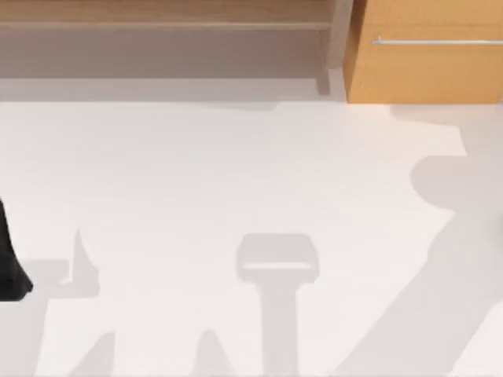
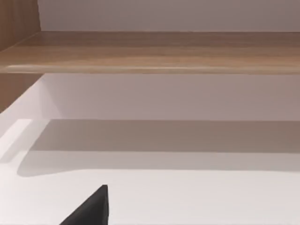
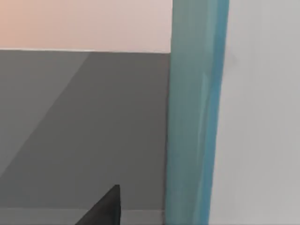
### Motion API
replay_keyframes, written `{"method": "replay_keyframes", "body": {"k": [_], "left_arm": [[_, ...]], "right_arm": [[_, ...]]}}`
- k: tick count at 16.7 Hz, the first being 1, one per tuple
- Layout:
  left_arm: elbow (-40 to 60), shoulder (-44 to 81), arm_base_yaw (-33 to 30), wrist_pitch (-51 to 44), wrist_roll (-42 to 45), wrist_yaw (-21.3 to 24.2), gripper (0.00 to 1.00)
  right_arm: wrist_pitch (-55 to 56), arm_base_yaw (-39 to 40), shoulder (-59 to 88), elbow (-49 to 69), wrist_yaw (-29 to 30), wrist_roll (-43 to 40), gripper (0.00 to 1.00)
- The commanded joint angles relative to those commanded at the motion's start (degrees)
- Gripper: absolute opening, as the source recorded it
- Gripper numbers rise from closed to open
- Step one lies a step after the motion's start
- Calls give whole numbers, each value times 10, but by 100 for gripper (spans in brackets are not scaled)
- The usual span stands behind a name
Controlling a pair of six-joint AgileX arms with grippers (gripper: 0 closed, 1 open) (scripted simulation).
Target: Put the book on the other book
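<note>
While no book lies on the white table [image 1: 236,173], the left arm [image 1: 9,267] waits at its left edge; the grip cannot be told. Next, locate the books.

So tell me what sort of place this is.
Probably a rendered home or office interior: a plain white table set against a wooden shelf, with a wooden cabinet bearing a metal handle beside it. No books are on the table in the top view.
</note>
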Motion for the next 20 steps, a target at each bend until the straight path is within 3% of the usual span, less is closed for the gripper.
{"method": "replay_keyframes", "body": {"k": [10, 20], "left_arm": [[0, 0, 0, 0, 0, 0, 100], [0, 0, 0, 0, 0, 0, 100]], "right_arm": [[0, 0, 0, 0, 0, 0, 2], [-1, -2, -3, -1, 0, 1, 0]]}}
